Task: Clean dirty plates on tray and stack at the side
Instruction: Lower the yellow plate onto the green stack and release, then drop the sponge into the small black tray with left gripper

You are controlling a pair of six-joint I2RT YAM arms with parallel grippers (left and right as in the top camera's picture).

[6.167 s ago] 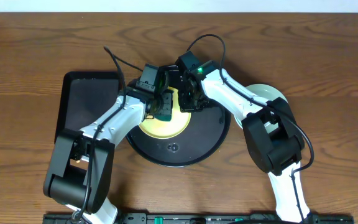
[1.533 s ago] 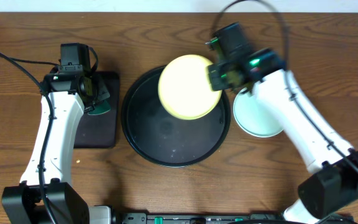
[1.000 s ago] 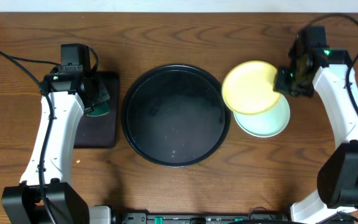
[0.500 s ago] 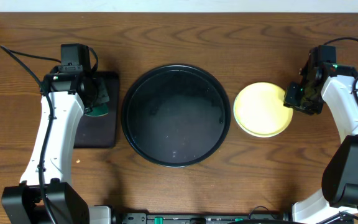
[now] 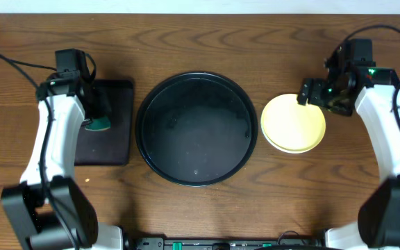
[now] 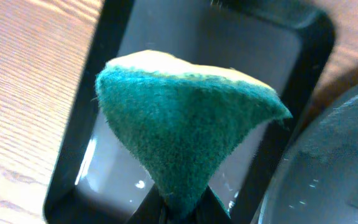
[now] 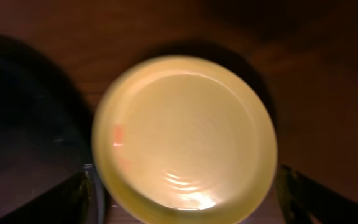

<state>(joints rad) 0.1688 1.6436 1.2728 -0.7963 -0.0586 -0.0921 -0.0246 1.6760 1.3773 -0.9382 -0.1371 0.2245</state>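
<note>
At bench point(image 5: 200, 42) centre: round tray point(image 5: 196, 132), black, raised rim, now bare; 1.5 s earlier the yellow plate point(image 5: 294, 123) hung over it. Judged: no plate left there to clean.
At 9 o'clock of it: rectangular tray point(image 5: 113, 139), black.
At 3 o'clock: yellow plate, newly set on the side stack, covering the turquoise one; faint reddish mark point(image 7: 117, 134) near its rim.
Right jaws: spread wide, empty, lifted clear since release.
Left jaws: closed on green sponge point(image 6: 185, 130), above the rectangular tray.
Writing, brands: none legible.
</note>
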